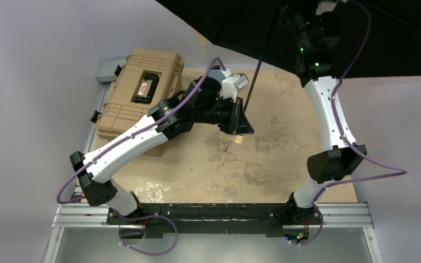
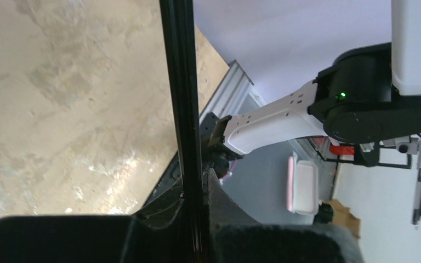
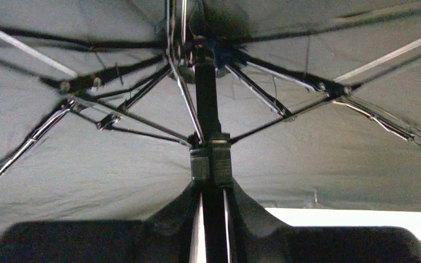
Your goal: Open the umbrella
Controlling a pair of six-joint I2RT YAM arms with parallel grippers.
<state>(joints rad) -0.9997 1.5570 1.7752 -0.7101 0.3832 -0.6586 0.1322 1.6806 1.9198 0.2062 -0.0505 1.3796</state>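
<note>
- 1 umbrella (image 1: 225, 22), open: its black underside spreads above the far right corner of the table (image 1: 225, 164) and runs out past the far and right edges.
- 1 thin black shaft (image 1: 260, 60) slants from under the cloth down toward the middle of the table. 1 small beige handle (image 1: 237, 139) shows at its low end, just past the left gripper.
- 2 grippers, both at the shaft.
- the left gripper (image 1: 241, 118) is low on the shaft, jaws pressed together on it, pinching it.
- the right gripper (image 3: 211, 219) is high up under the cloth, just beneath the runner (image 3: 211, 161). its jaws stand close on either side of the shaft with a pale sliver at each side; i cannot tell whether they pinch it.
- only the top view shows the whole layout: both arms, the handle and the case.
- only the left wrist view shows the shaft (image 2: 180, 82) passing between that gripper's fingers (image 2: 285, 244), with the right arm (image 2: 274, 123) beyond.
- only the right wrist view shows the metal ribs (image 3: 263, 93) fanning out from the shaft over the grey underside.
- 1 tan ribbed case (image 1: 142, 90) with 1 black handle lies at the far left corner of the table, well apart from the umbrella. its lid is down, so what is in it does not show.
</note>
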